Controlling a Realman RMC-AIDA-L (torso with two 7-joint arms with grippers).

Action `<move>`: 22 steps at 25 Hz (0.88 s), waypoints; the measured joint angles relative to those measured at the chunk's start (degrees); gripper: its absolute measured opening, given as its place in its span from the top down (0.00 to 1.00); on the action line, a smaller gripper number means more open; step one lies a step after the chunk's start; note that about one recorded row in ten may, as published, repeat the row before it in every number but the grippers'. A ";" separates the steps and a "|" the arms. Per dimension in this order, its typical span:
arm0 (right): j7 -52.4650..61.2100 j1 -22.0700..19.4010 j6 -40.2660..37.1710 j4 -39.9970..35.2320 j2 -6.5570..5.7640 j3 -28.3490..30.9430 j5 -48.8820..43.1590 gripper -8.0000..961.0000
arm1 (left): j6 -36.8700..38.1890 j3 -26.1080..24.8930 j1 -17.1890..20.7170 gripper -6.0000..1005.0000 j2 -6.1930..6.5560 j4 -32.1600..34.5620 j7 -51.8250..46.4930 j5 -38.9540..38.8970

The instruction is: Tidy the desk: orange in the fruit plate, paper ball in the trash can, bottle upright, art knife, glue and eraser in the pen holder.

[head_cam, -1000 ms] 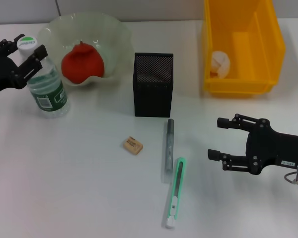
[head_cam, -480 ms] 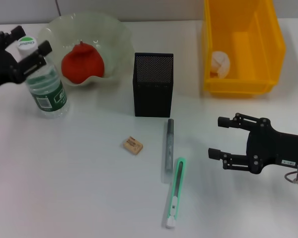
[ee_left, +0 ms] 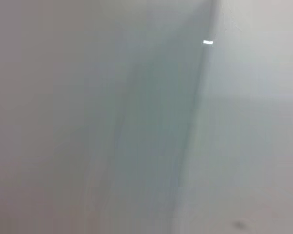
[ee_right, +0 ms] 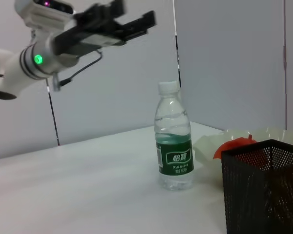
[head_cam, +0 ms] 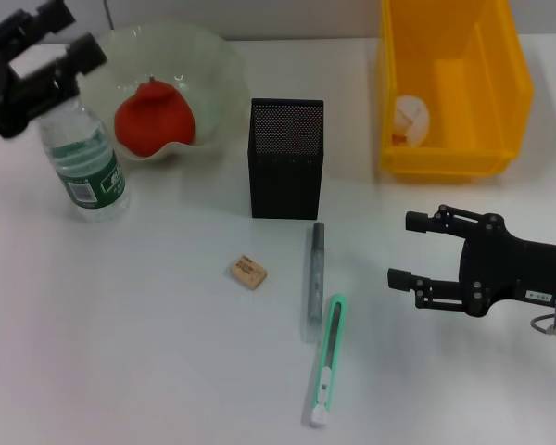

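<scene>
A clear water bottle (head_cam: pixel 83 167) stands upright on the white counter (head_cam: pixel 148 352), its green label printed with white characters too small to read. The left claw (head_cam: pixel 51 42) hangs above the bottle's cap with its fingers spread wide and nothing between them; the right wrist view shows the claw clear of the white cap.

Just beside the bottle, toward the black mesh pen holder (head_cam: pixel 286 158), the red-orange fruit (head_cam: pixel 153 116) sits in the pale scalloped fruit plate (head_cam: pixel 218 69). On the far side of the pen holder from the bottle, a crumpled paper ball (head_cam: pixel 410 119) lies inside the yellow bin (head_cam: pixel 454 56).

In front of the pen holder lie a tan eraser (head_cam: pixel 247 272), a grey glue stick (head_cam: pixel 313 278) and a green art knife (head_cam: pixel 326 360), the knife touching or nearly touching the glue stick's near end. The right claw (head_cam: pixel 410 250) hovers low, level with the glue stick on the side away from the eraser, fingers well apart and empty.
</scene>
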 joint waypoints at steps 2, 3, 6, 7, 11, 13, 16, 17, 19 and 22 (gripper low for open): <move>1.08 0.28 -0.32 -0.08 -0.12 -0.01 0.04 0.17 | 1.85 2.88 0.43 0.22 0.45 0.02 -0.10 0.14; 1.67 0.41 -0.52 -0.19 -0.17 -0.01 0.05 0.17 | 1.85 2.88 0.43 0.22 0.45 0.02 -0.10 0.14; 4.02 0.88 -0.81 -0.88 -0.25 -0.02 0.12 0.17 | 2.64 12.37 1.60 0.23 1.44 0.55 1.83 0.49; 4.02 0.88 -0.81 -0.88 -0.25 -0.02 0.12 0.17 | 2.51 14.36 1.83 0.23 1.57 0.66 2.66 0.73; 7.76 2.07 -0.71 -1.59 -0.25 -0.21 0.17 0.17 | 0.91 19.19 2.10 0.23 1.55 0.79 5.54 6.04; 8.40 2.31 -0.51 -1.79 -0.25 -0.34 0.17 0.17 | 0.31 19.27 1.99 0.23 1.36 0.68 5.95 7.66; 10.22 3.01 0.10 -2.54 -0.25 -0.57 0.10 0.17 | -2.26 19.35 1.82 0.23 0.43 0.23 7.57 11.66; 10.71 3.22 0.21 -2.69 -0.25 -0.57 0.08 0.17 | -3.32 19.37 1.84 0.23 0.00 0.23 8.12 12.66; 11.82 3.63 1.00 -2.93 -0.25 -0.57 -0.01 0.17 | -5.75 19.43 2.15 0.22 -1.00 0.23 9.85 14.44; 12.26 3.77 1.81 -2.92 -0.25 -0.57 -0.08 0.17 | -6.30 19.46 2.31 0.22 -1.45 0.23 10.68 14.90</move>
